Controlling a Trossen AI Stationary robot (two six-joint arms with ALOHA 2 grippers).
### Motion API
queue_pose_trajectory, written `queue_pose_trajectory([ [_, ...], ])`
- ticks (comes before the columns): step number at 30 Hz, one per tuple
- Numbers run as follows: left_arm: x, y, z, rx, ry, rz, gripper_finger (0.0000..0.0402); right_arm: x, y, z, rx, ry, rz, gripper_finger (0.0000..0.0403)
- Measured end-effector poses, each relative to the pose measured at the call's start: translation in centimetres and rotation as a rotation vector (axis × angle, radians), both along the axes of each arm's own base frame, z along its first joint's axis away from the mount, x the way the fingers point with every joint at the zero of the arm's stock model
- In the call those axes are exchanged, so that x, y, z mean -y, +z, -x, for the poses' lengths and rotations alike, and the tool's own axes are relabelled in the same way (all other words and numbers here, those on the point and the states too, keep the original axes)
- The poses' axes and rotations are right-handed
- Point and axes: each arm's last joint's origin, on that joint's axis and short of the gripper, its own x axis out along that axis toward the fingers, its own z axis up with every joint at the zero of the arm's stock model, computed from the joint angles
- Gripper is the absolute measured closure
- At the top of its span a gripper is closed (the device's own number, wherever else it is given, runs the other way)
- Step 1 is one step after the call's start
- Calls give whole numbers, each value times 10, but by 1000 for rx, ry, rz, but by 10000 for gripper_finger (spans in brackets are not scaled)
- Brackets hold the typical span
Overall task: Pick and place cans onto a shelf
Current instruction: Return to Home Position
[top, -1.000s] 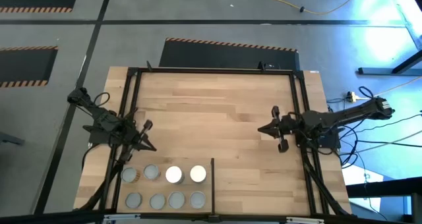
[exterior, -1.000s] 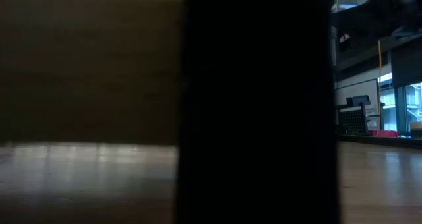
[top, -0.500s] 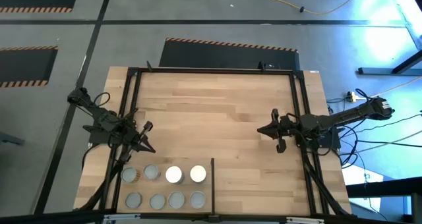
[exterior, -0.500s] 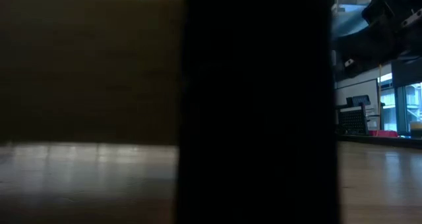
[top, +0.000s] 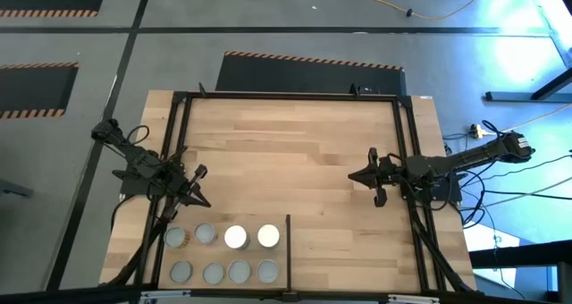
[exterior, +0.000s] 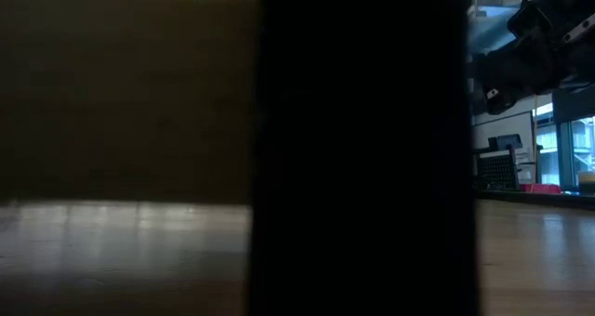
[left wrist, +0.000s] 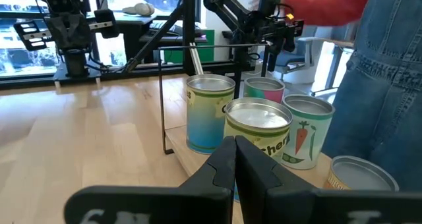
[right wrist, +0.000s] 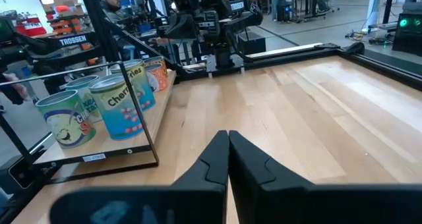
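Eight small upright metal cans [top: 235, 237] stand in two rows on the pale, black-framed wooden shelf [right wrist: 99, 151]. The left hand [left wrist: 234, 145], empty with its fingers pressed together, hangs just beside the shelf. The right hand [right wrist: 228, 137], likewise closed and empty, is well apart from it over the planked desk [top: 295, 152]. Homing probably means drawing away from the shelf.

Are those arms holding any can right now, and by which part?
Nothing is held: the left tool and the right tool are both shut and empty.

Low view dim, dark post [exterior: 363, 149] blocking; tabletop [top: 295, 152] bright.
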Motion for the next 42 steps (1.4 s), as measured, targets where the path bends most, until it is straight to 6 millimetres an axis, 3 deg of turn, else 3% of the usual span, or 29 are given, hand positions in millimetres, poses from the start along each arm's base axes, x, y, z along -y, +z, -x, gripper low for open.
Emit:
queue_pose_trajectory([
  [14, 0, 0, 0, 0, 0, 0, 401, 0, 3, 2, 22, 18, -6, 393],
  [42, 0, 0, 0, 0, -1, 0, 401, 6, 36, 28, 360, 17, -81, 393],
])
